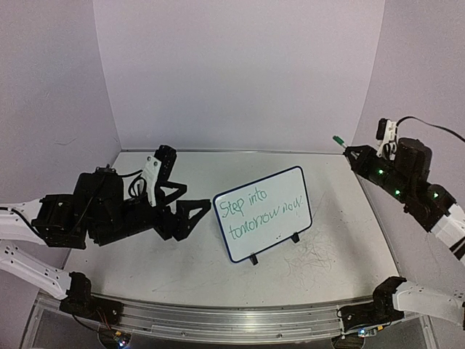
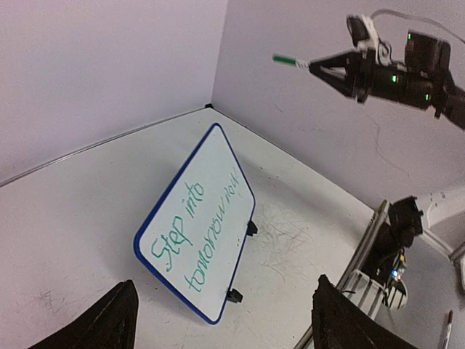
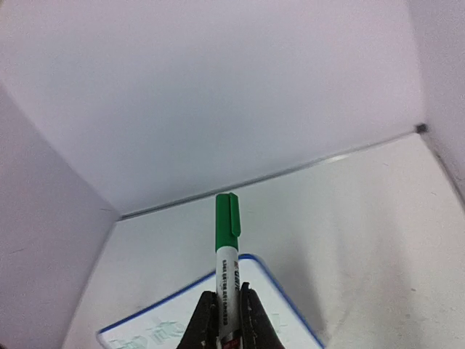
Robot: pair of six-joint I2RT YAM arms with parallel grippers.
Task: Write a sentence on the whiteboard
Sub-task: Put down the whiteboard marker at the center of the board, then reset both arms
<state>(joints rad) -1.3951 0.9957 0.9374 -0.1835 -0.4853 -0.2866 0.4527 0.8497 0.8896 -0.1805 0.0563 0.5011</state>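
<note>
Left jaws spread beside whiteboard (image 1: 283, 183), right jaws pinching marker (image 3: 227, 240) far from sentence (image 1: 258, 211)

Top view looks down from the near side; left wrist sits low and close, right wrist high — all share the whiteboard (image 1: 283, 185).

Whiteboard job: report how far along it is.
Done, it seems: the whiteboard carries a green sentence, "Step into tomorrow now." In hand: the right gripper is shut on the green marker, apparently capped, held high and off the board. The left gripper is open beside the board, not touching it. Left: probably only putting the marker down.
</note>
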